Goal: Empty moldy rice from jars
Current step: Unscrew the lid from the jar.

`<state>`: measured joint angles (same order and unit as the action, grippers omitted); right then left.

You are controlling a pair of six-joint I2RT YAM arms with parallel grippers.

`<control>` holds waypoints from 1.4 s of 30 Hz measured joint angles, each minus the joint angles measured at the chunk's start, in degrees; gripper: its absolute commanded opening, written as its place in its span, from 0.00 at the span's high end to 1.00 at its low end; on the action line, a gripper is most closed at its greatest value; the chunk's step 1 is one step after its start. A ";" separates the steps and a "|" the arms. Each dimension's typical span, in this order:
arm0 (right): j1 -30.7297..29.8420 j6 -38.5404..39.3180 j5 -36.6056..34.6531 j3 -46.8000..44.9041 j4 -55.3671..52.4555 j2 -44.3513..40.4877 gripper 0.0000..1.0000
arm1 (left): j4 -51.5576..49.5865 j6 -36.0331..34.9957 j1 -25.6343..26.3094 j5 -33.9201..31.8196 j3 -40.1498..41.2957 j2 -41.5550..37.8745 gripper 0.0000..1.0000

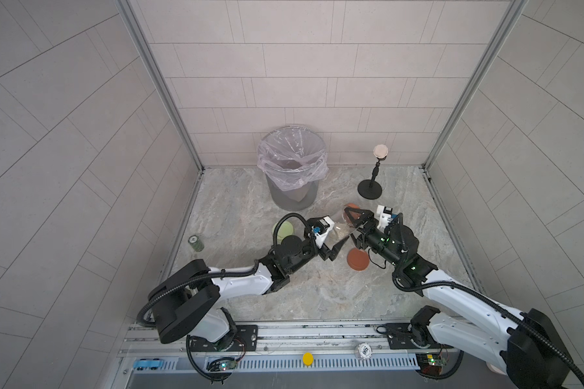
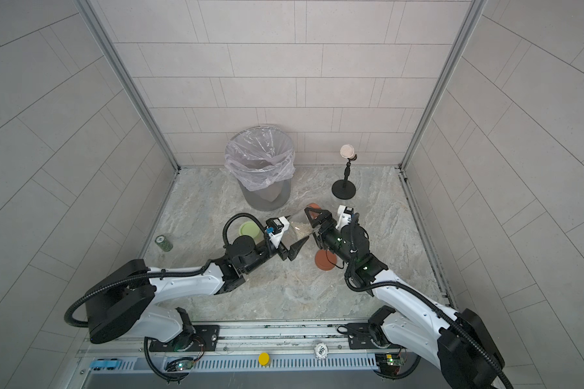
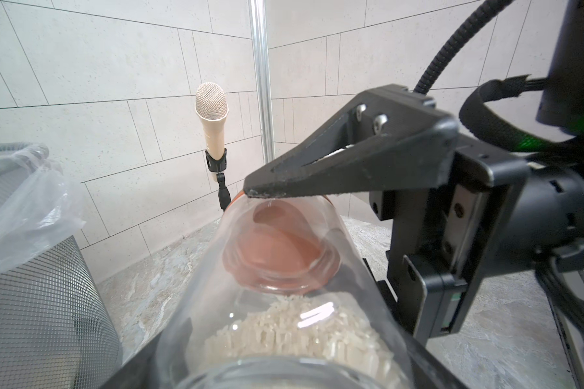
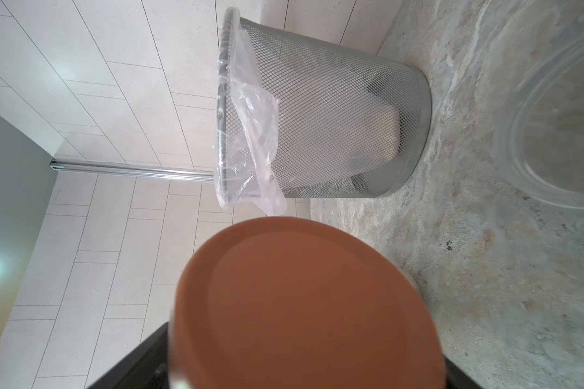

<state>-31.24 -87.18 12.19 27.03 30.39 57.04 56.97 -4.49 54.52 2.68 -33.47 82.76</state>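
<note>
Left gripper (image 2: 299, 228) is shut on the glass jar (image 3: 196, 286), holding it on its side over the middle of the table (image 1: 236, 208), just this side of the bin (image 1: 290, 198); I think that is so my right gripper (image 2: 310, 223), closed on the red lid (image 4: 300, 303), can twist it off and let the moldy rice (image 3: 294, 333) out.
</note>
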 measured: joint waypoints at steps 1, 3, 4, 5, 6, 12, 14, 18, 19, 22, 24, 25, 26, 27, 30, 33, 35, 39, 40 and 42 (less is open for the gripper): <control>0.00 0.00 -0.07 0.00 0.50 0.35 0.00 | 0.07 0.02 0.00 0.07 0.00 0.00 1.00; 0.00 0.02 -0.15 0.00 1.51 1.07 0.00 | 0.13 0.04 0.04 0.17 0.00 0.00 1.00; 0.00 0.02 -0.22 0.00 1.97 1.46 0.00 | 0.13 0.04 0.04 0.22 0.00 0.00 1.00; 0.00 0.04 -0.22 0.02 2.36 1.84 0.01 | 0.09 0.04 0.07 0.33 0.00 0.00 1.00; 0.00 0.09 -0.22 0.02 2.58 2.14 0.02 | 0.02 0.04 0.11 0.35 0.00 0.00 1.00; -0.61 1.14 -0.52 0.61 2.32 2.56 0.23 | -1.16 0.00 0.24 0.28 0.00 0.00 0.96; -1.05 2.58 -1.49 1.18 0.24 1.55 0.35 | -1.20 0.26 0.26 0.35 0.00 -0.09 0.84; -2.60 7.37 -4.42 3.30 -7.43 -2.40 0.49 | -1.03 1.14 0.44 0.59 0.00 -0.55 0.51; -3.04 8.96 -5.18 4.22 -10.05 -3.58 0.51 | -0.94 1.36 0.68 0.72 -0.02 -0.79 0.45; -3.98 13.16 -7.04 6.60 -16.13 -6.08 0.56 | -0.55 2.03 1.18 1.36 -0.11 -1.22 0.00; -4.48 16.06 -8.11 8.28 -19.87 -6.82 0.56 | -0.85 2.89 1.27 1.18 -0.20 -1.46 0.00; -4.63 17.46 -8.76 9.20 -21.53 -6.95 0.57 | -1.22 3.48 1.25 0.94 -0.26 -1.68 0.00; -4.79 19.04 -9.33 10.05 -22.95 -6.97 0.57 | -1.84 4.00 1.25 0.72 -0.42 -1.95 0.00; -4.90 20.26 -9.75 10.75 -24.09 -6.95 0.58 | -2.60 4.52 1.25 0.61 -0.70 -2.21 0.00; -5.22 24.13 -10.54 12.98 -27.28 -6.75 0.59 | -6.03 6.67 1.25 0.46 -1.90 -3.39 0.00; -5.64 27.87 -10.93 15.91 -30.34 -5.99 0.59 | -9.75 9.22 1.22 0.20 -2.99 -4.74 0.00; -5.99 30.45 -10.88 17.44 -31.71 -5.66 0.58 | -11.58 10.56 1.16 0.39 -3.23 -5.86 0.00; -6.21 34.47 -9.79 19.85 -34.88 -4.66 0.59 | -13.84 12.90 1.11 1.03 -3.23 -7.28 0.00; -6.21 35.28 -9.29 20.28 -35.32 -4.17 0.59 | -14.40 13.60 1.11 1.20 -3.23 -7.56 0.00; -6.25 36.52 -8.07 20.70 -36.04 -3.39 0.59 | -15.78 14.40 1.11 1.70 -3.45 -7.93 0.00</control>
<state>-37.50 -50.65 4.12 47.72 -5.65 53.65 41.19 9.91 55.64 4.38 -36.93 74.83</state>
